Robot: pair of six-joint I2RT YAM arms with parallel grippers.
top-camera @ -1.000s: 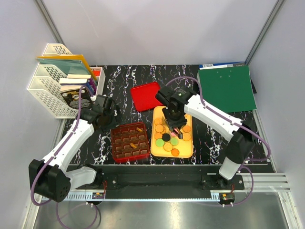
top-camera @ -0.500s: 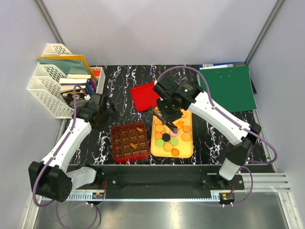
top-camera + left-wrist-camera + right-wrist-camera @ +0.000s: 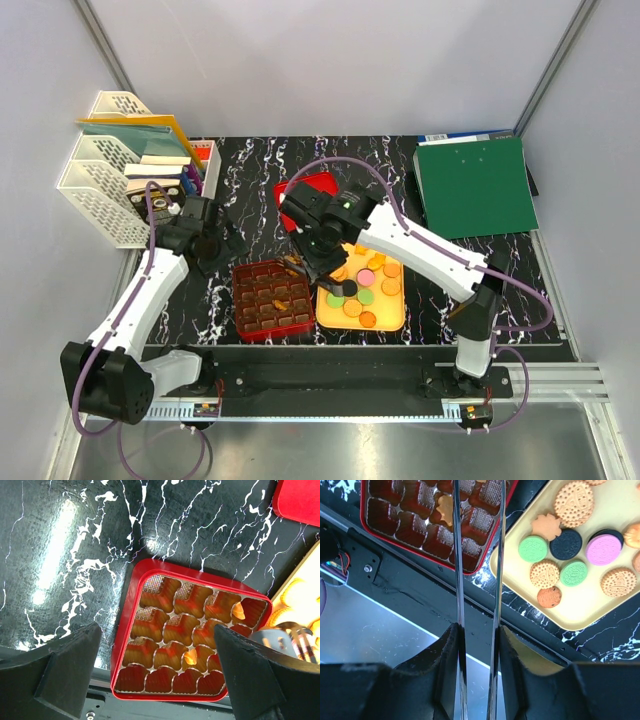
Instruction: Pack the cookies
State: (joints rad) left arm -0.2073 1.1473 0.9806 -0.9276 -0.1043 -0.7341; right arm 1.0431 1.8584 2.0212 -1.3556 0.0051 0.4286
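Several cookies [image 3: 362, 291], orange, green, pink and black, lie on the yellow tray [image 3: 392, 316]. In the right wrist view the cookies [image 3: 566, 544] sit to the right on that tray [image 3: 600, 605]. My right gripper [image 3: 318, 240] [image 3: 477, 630] is shut on metal tongs [image 3: 458, 580]; their blades reach over the red grid box [image 3: 272, 298] [image 3: 415, 515] at its far right corner. The blade tips are out of view. Two orange cookies [image 3: 239, 611] lie in the box's cells. My left gripper [image 3: 205, 240] [image 3: 160, 680] hangs open by the box's far left corner, holding nothing.
A red lid [image 3: 310, 183] lies behind the box, partly under the right arm. White file racks [image 3: 100, 180] with papers stand at the far left. A green folder [image 3: 475, 185] lies at the back right. The table's near rail runs just below box and tray.
My right arm has swung left with the tongs, from over the yellow tray to the box's far right corner. The left arm has drawn slightly back and to the left, still open.
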